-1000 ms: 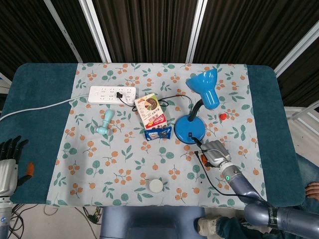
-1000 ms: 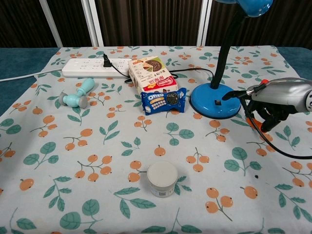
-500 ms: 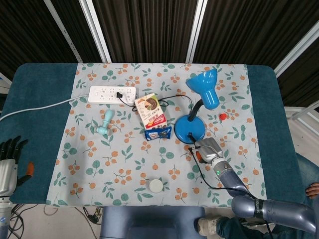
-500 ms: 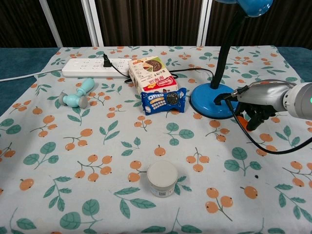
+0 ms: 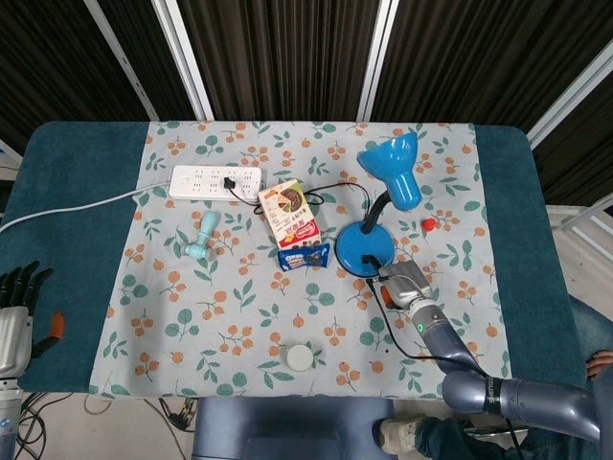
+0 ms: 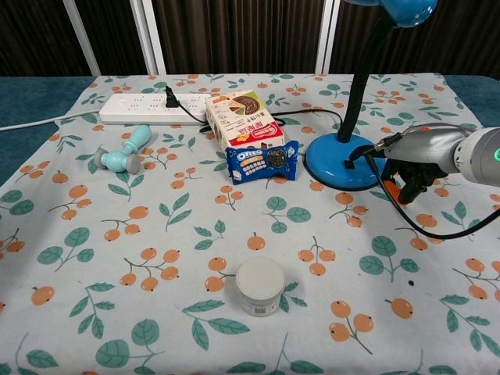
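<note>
— Where was the lamp base [image 5: 362,251] from your right hand [image 5: 407,285]?

— Just to its left and a little further from me. In the chest view one fingertip [image 6: 376,148] reached across the near right rim of the base, by the small black switch [image 6: 351,155]. I judged it touching or all but; the pictures did not settle which.

— And how was the hand itself set?

— Narrow. One finger was stretched out level toward the base and the others were curled under the palm. The black cord [image 6: 406,219] ran out from the hand and looped back along my arm.

— Which way did the lamp run?

— The stalk rose from the far side of the base, and the blue shade [image 5: 395,172] leaned away over the far side. The near rim was open to me. My finger's line ran roughly left along the table, straight at the switch, so any press would, I judged, have needed only a short push leftward and down.

— Was the other hand any use?

— No. My left hand [image 5: 17,311] hung off the table's [image 5: 77,192] left edge, fingers apart, holding nothing, well apart from the lamp. The right was far the nearer.
</note>
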Robot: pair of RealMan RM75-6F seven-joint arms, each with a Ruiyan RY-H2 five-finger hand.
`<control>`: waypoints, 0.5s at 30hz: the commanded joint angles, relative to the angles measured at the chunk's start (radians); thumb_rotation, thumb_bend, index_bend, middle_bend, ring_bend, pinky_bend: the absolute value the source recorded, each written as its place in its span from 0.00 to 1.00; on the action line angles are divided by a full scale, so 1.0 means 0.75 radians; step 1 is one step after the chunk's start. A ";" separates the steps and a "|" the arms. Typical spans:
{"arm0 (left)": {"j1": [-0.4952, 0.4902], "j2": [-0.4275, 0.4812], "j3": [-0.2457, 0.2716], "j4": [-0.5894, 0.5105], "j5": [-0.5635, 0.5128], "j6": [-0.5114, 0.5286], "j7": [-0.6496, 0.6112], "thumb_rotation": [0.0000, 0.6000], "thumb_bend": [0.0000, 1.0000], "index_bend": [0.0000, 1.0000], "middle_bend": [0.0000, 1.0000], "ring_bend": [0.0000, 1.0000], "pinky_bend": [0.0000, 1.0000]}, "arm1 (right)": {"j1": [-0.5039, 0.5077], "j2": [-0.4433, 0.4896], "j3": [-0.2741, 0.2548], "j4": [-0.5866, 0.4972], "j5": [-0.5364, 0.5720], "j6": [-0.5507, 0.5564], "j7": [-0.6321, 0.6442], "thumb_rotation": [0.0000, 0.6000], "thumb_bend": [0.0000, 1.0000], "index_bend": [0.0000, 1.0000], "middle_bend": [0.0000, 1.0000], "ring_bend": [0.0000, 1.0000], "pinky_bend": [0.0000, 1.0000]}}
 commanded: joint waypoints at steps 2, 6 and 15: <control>0.001 -0.002 -0.001 0.001 0.002 0.004 0.002 1.00 0.47 0.14 0.04 0.03 0.05 | 0.005 0.005 -0.008 0.001 0.009 -0.002 0.007 1.00 0.71 0.00 0.65 0.74 0.93; 0.001 -0.002 -0.001 0.002 0.004 0.006 0.003 1.00 0.47 0.14 0.04 0.03 0.05 | 0.012 0.005 -0.019 0.004 0.012 -0.004 0.015 1.00 0.71 0.00 0.65 0.74 0.94; 0.001 -0.003 -0.004 0.005 0.002 0.009 0.010 1.00 0.47 0.14 0.04 0.03 0.05 | 0.024 -0.013 -0.032 0.016 0.007 0.004 0.030 1.00 0.71 0.00 0.65 0.74 0.97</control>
